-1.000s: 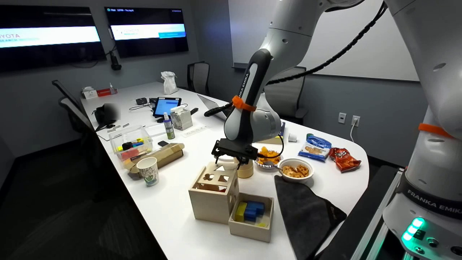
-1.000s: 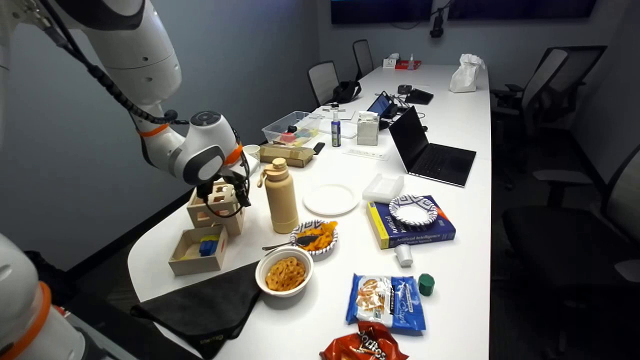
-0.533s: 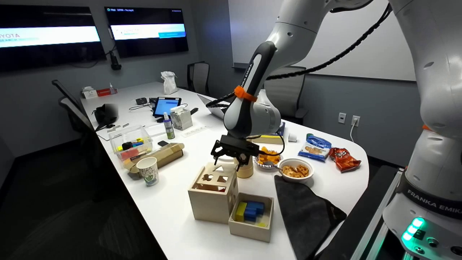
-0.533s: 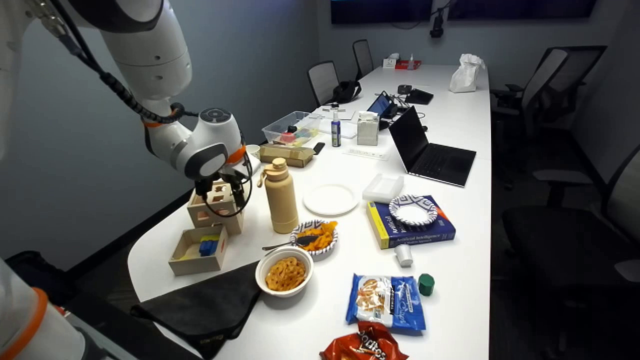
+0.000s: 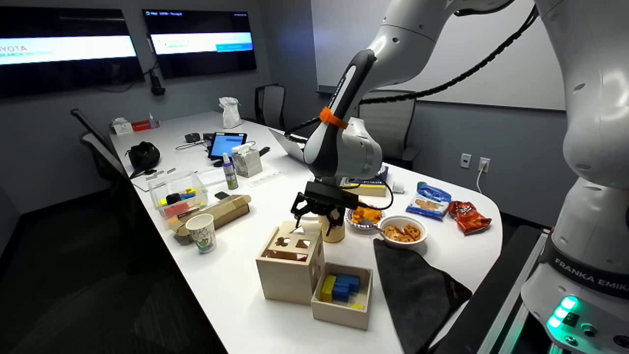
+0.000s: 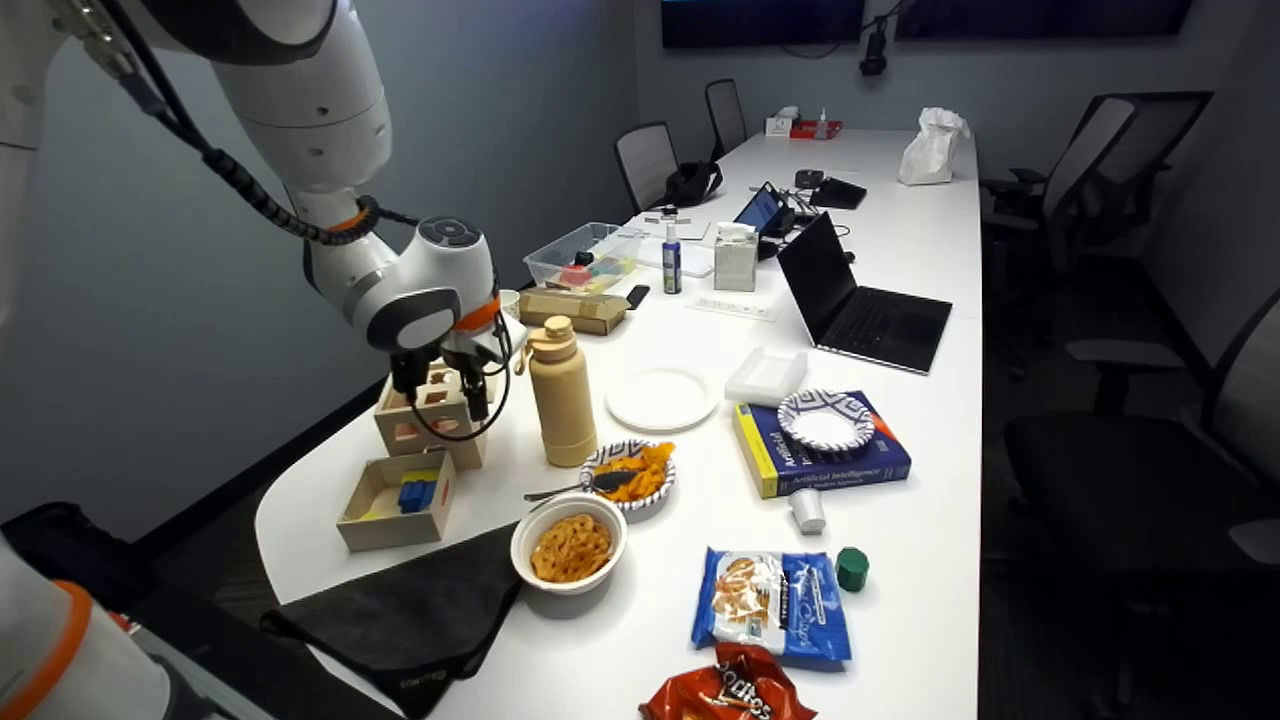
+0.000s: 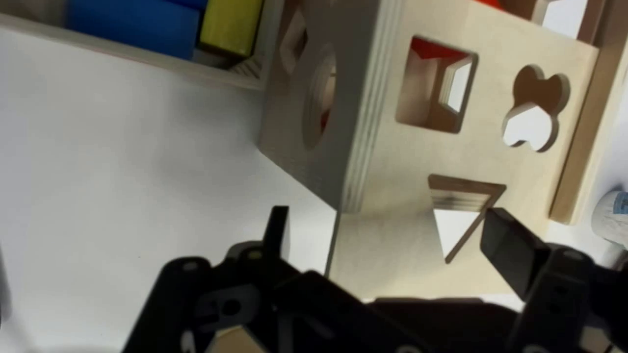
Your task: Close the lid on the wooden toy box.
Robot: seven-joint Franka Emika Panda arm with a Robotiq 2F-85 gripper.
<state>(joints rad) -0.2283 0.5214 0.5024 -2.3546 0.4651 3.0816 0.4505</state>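
Task status: unfinished. The wooden toy box (image 5: 286,281) stands upright on the worktop (image 7: 122,196), w/ a shallow tray (image 5: 340,313) of blue & yellow blocks (image 5: 348,281) at its side (joined, touching or just apart: can't tell) and a tan bottle (image 6: 563,400) nearby. The lid (image 7: 466,156), i.e. the top panel w/ triangle, square & clover-like cut-outs, is on but not fully home: wrist view shows a gap past one end, while the opp. end juts out beyond the box, so that worktop shows thru part of the triangle. Done: lid seated on top, lined up w/ the box, more or less. Left: the gap. Prob. a slide-in lid, so the rest is, I'd guess, a push on the jutting end till it's flush, then backing off.

The fingers (image 7: 512,251): spread wide, nothing in the grip. In the wrist view one tip shows against bare worktop off to the lid's side, the other over the lid by the triangle's corner. In both exterior views they hang tips down by the box's top. Contact w/ the wood: can't tell for sure; prob. a bit of clearance. No push on the lid to be seen.
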